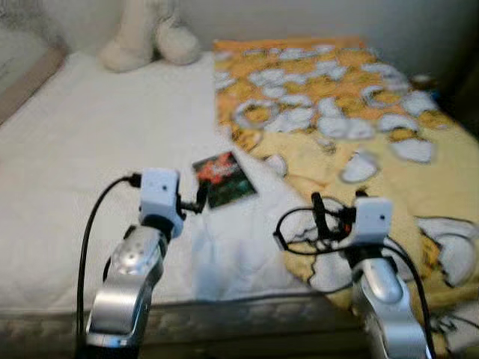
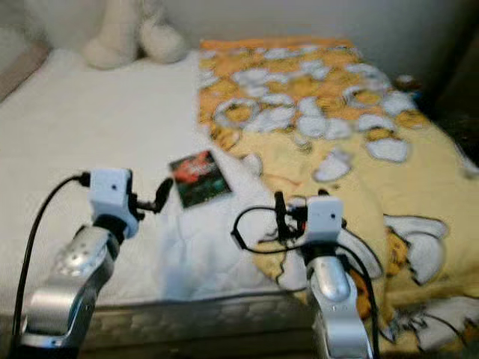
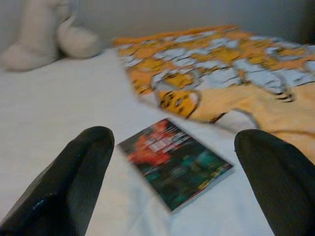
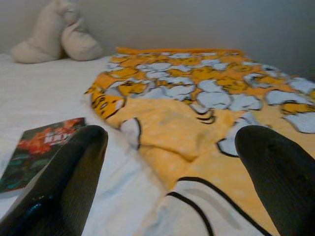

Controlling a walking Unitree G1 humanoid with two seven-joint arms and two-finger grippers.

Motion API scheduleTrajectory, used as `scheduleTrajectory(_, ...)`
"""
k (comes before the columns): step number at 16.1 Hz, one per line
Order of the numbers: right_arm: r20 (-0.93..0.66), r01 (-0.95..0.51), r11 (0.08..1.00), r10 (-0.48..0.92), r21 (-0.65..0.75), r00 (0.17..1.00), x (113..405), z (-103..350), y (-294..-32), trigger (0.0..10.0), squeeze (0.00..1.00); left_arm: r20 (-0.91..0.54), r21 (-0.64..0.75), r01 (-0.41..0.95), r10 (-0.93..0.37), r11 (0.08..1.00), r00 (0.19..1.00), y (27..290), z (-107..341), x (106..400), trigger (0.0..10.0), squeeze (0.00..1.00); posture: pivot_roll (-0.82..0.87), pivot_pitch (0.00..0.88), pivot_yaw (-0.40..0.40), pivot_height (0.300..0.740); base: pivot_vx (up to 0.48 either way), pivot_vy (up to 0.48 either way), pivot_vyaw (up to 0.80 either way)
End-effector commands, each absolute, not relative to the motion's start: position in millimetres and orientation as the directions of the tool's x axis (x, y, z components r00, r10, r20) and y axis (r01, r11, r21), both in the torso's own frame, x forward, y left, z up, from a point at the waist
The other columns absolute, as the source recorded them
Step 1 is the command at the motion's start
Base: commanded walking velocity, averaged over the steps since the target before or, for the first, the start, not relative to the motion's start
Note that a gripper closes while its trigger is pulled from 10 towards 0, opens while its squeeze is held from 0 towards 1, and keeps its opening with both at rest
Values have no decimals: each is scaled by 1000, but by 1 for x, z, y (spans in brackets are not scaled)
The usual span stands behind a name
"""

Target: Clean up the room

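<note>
White bed (image 1: 90,149) holds book (image 1: 223,179), yellow blanket (image 1: 352,112).

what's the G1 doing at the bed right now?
It stands at the edge of a bed with both arms raised over the mattress and nothing held. The left gripper has its jaws wide apart, aimed at a dark book lying flat on the white sheet. The right gripper, jaws also apart, points at a rumpled yellow-orange blanket covering the bed's right side. A cream plush toy sits at the far end.
</note>
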State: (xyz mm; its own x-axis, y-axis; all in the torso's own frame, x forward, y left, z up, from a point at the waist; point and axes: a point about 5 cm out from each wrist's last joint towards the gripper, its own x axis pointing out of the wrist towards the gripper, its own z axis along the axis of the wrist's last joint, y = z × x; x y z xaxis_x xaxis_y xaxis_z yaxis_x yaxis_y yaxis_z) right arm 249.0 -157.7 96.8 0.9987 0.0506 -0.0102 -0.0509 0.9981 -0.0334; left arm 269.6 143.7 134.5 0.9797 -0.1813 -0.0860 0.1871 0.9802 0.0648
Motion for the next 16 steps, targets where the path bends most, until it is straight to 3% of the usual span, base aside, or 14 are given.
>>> scheduleTrajectory(1, -17, -49, 998, 49, -42, 999, 249, 96, -159, 10000, 0, -64, 78, 192, -188, 978, 980, 143, 140, 271, 10000, 0, -16, 0, 45, 711, 480, 0, 0)
scheduleTrajectory(8, -30, -53, 998, 51, -45, 998, 248, 93, -158, 10000, 0, -56, 77, 160, -156, 984, 986, 144, 140, 271, 10000, 0, -18, 0, 46, 711, 440, 0, 0)
scheduleTrajectory(16, -48, -66, 997, 64, -45, 997, 244, 90, -157, 10000, 0, -77, 28, 133, -131, 991, 988, 144, 137, 270, 10000, 0, -20, 0, 50, 711, 0, 0, 0)
